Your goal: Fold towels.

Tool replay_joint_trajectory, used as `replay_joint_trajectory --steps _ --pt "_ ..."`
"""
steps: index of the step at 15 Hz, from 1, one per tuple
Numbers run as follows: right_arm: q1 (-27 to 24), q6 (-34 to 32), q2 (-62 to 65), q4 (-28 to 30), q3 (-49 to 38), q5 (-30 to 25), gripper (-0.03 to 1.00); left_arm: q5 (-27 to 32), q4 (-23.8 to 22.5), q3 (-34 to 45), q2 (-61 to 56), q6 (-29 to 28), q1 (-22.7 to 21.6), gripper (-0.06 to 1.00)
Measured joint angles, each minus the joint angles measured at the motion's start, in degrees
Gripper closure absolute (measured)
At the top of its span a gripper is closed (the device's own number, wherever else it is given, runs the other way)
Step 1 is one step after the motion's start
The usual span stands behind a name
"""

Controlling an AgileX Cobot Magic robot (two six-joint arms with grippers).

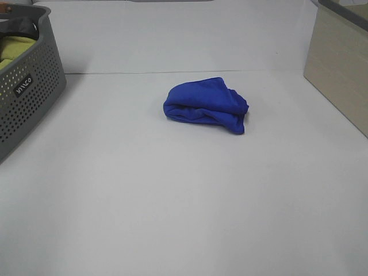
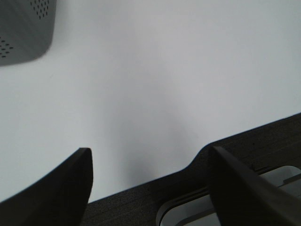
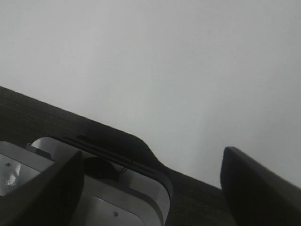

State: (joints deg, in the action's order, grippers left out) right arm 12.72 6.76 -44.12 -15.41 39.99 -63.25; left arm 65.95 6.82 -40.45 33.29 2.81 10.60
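A deep royal-blue towel (image 1: 207,105) lies crumpled in a loose bundle near the middle of the white table (image 1: 172,201) in the exterior high view. Neither arm shows in that view. The left wrist view shows my left gripper (image 2: 150,188) open over the bare table near its front edge, nothing between its dark fingers (image 2: 61,188). In the right wrist view my right gripper (image 3: 150,188) is also open and empty, its fingers (image 3: 258,183) spread wide above the table edge. The towel is out of both wrist views.
A grey perforated basket (image 1: 26,86) holding a yellow-green cloth (image 1: 14,49) stands at the table's left; its corner (image 2: 23,28) shows in the left wrist view. A beige box (image 1: 339,63) stands at the far right. A dark strip (image 3: 47,122) runs along the table's front edge.
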Motion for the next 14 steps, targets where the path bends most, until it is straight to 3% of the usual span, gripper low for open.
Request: replay_joint_trajectory --steps 3,5,11,14 --pt "0.00 0.06 10.89 3.67 -5.67 -0.11 0.21 2.23 0.00 4.53 -13.92 0.29 0.00 0.29" --pt "0.00 0.06 18.79 6.47 -8.59 -0.29 0.21 1.66 0.00 7.96 -22.46 4.24 0.00 0.29" --pt "0.00 -0.11 25.90 9.85 -10.03 0.29 0.21 -4.41 0.63 10.66 -24.12 11.69 0.00 0.29" --pt "0.00 -0.11 25.95 10.89 -10.03 0.29 0.21 -4.70 2.12 11.40 -24.12 13.52 0.00 0.29"
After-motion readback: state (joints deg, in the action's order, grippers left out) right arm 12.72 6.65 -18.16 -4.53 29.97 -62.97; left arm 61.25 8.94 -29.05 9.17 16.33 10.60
